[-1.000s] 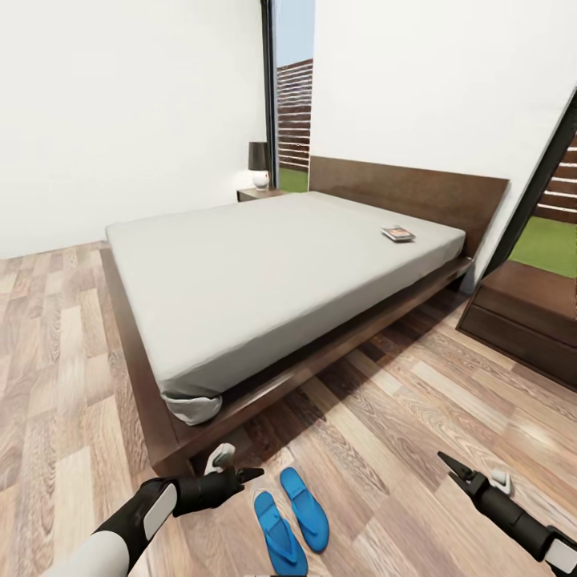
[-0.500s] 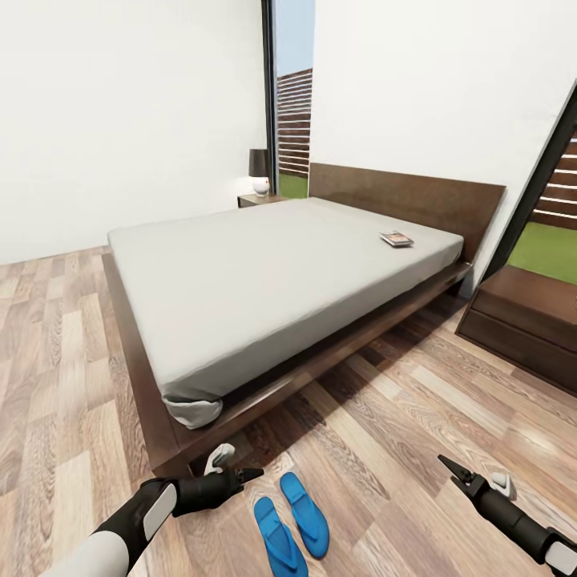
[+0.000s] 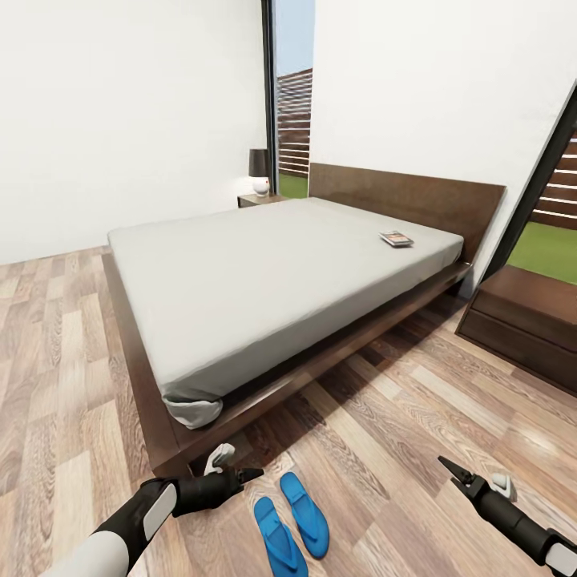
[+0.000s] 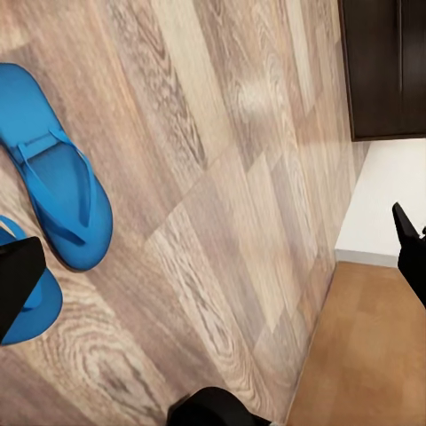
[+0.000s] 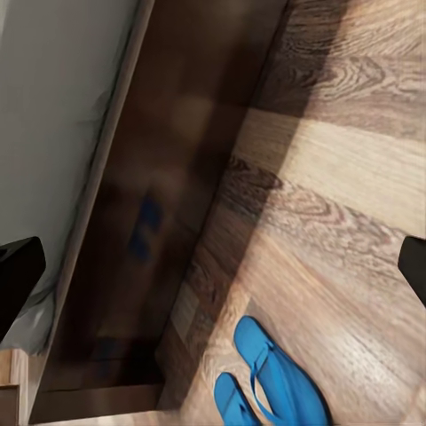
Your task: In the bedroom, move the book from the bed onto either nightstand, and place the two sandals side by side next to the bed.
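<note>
- Head view: book (image 3: 397, 238) lies on bed (image 3: 272, 264), far right, near the headboard.
- Two sandals (image 3: 291, 522) lie side by side on floor (image 3: 385, 417), near the bed's corner.
- Left gripper (image 3: 250, 474) fingers: spread, empty; right gripper (image 3: 449, 469) fingers spread, empty.

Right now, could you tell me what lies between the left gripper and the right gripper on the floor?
In the head view, the two blue sandals lie side by side between the left gripper and right gripper; the rest is bare wood-plank floor.
</note>
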